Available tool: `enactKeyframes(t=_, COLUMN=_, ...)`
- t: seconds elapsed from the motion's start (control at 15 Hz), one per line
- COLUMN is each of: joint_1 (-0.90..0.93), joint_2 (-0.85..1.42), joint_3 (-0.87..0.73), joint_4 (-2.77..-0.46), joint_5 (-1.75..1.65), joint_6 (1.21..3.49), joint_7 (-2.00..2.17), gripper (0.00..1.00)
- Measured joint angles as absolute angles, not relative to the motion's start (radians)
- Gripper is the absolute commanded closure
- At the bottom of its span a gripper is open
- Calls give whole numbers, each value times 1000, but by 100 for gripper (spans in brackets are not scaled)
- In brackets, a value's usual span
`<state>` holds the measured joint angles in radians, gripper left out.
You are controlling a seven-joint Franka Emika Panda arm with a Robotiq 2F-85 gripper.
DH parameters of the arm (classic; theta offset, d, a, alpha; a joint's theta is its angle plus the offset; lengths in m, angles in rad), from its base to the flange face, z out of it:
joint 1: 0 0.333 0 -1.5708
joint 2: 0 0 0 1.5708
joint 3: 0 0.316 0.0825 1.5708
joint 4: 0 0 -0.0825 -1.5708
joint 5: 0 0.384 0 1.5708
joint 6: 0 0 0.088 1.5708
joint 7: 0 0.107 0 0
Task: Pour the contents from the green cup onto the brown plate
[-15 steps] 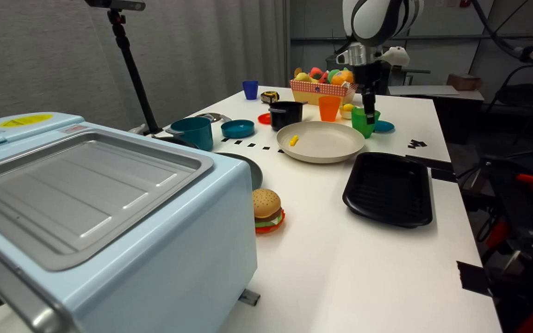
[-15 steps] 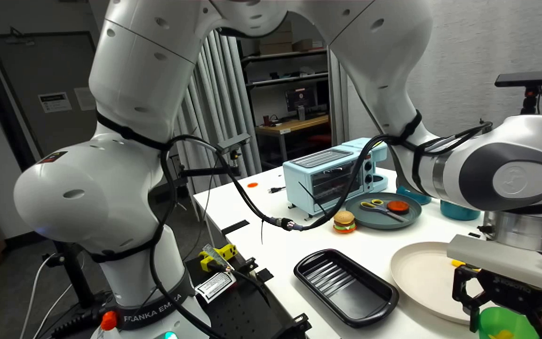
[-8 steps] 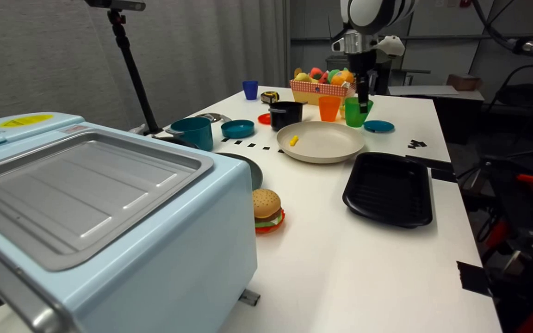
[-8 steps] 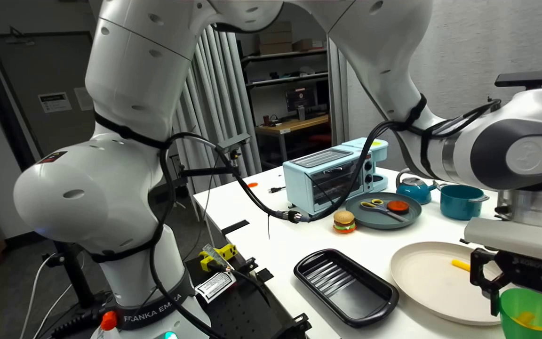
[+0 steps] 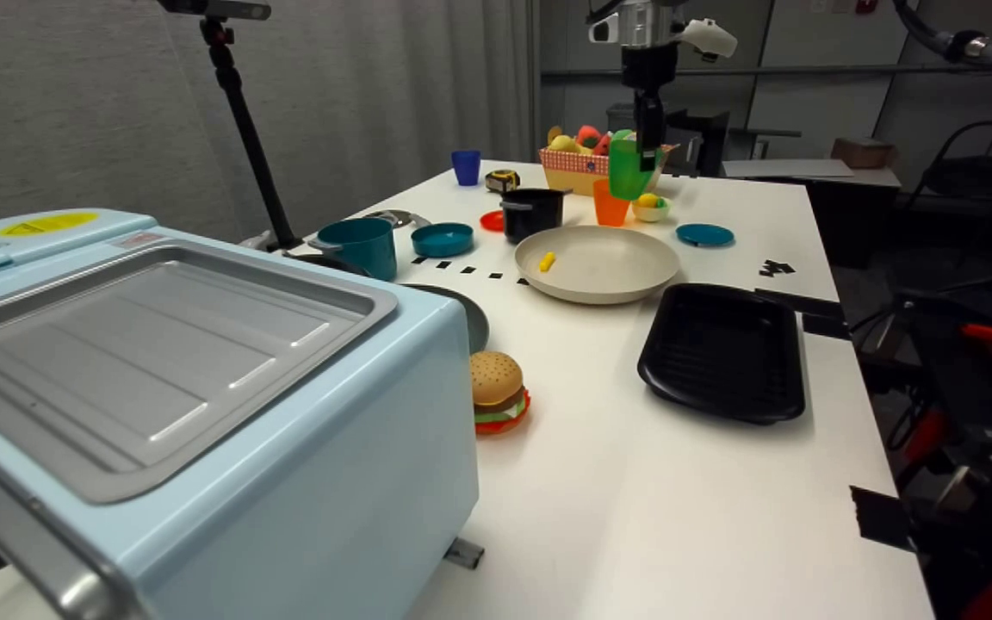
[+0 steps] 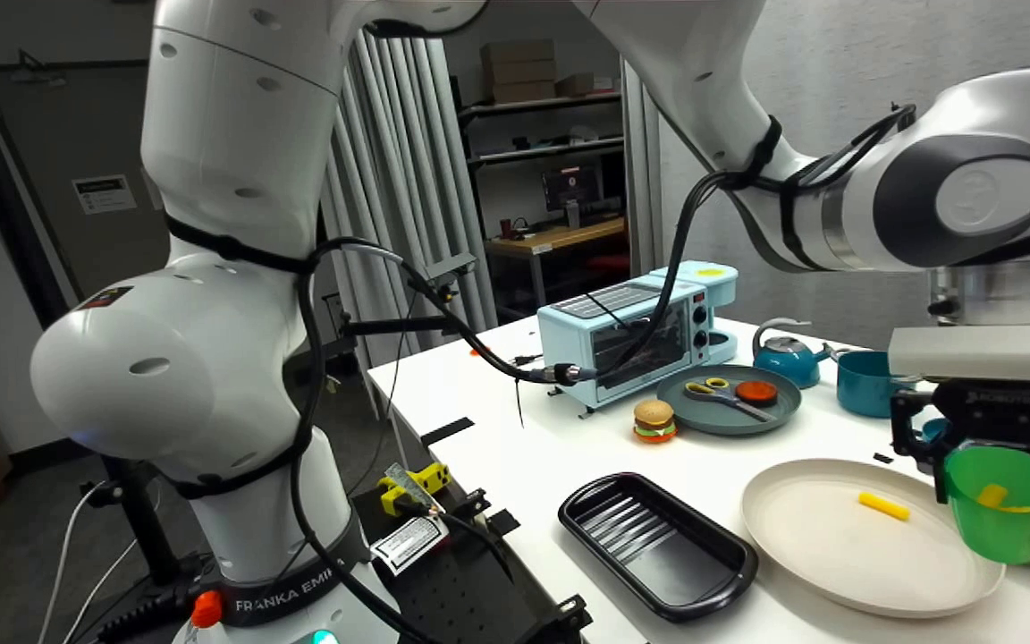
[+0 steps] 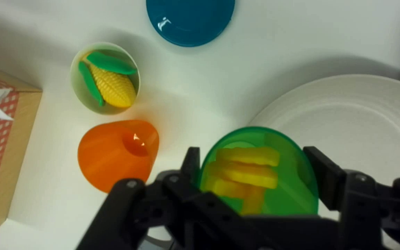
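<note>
green cup (image 6: pixel 1002 537) raised clear of the surface (image 5: pixel 565 482): that is what the last second brings. biggest first, then: the arm (image 6: pixel 703 98) is higher now and a little to one side, load and all, while the brown plate (image 6: pixel 823 541) stays where it was. the cup looks roughly upright, mouth up, and in the wrist view it overlaps the plate's edge (whether it truly hangs over the plate, i can't tell from that). the jaws are closed on the cup from either side. so picking up seems done and pouring not yet begun; the next move likely calls for a carry toward the plate's middle, then a tilt, low enough that nothing bounces out. down inside lie several yellow sticks (image 7: pixel 248 156), crossed and heaped. smallest of all, a lone yellow piece (image 6: pixel 883 506) sits on the plate in both exterior views, unmoved.
</note>
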<state>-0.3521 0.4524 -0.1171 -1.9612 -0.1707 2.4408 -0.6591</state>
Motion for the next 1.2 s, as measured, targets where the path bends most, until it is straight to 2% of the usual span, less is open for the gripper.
enactKeyframes(t=0.53, joint_1=-248, joint_2=411, joint_3=-101, joint_4=-1993, joint_5=-338, joint_6=2443, joint_7=-684, gripper=50)
enactKeyframes(t=1.2, joint_1=-119, joint_2=399, joint_3=-198, joint_4=-2090, joint_5=-993, joint_6=2595, joint_7=-490, gripper=50)
